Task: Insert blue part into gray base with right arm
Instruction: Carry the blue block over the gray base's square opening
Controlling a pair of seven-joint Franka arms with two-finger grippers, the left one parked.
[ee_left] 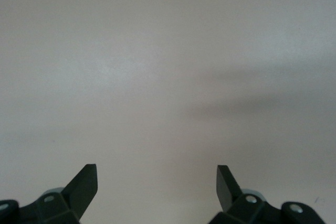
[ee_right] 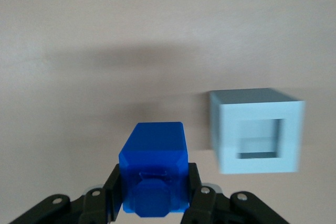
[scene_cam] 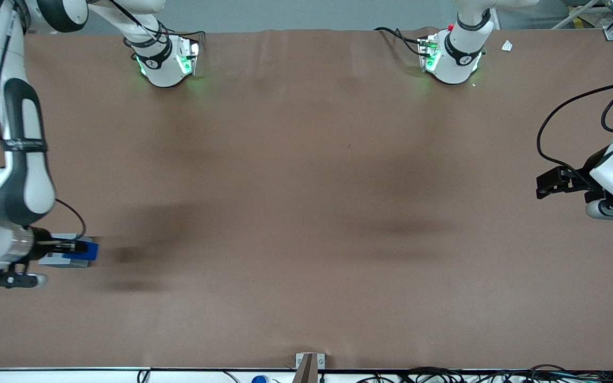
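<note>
The gripper [ee_right: 153, 203] is clamping the blue part [ee_right: 154, 174] between its fingers, hovering just beside the gray base [ee_right: 257, 129], apart from it.

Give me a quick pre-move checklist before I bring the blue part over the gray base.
1. Grip: the tool is shut on the blue part, fingers on both its sides: ok.
2. Part lifted off the table: ok.
3. Socket of the gray base open, nothing in it: ok.
4. Part aligned over the socket: not ok, the base sits beside the part.
5. Part seated in the base: not ok, not yet done.
</note>
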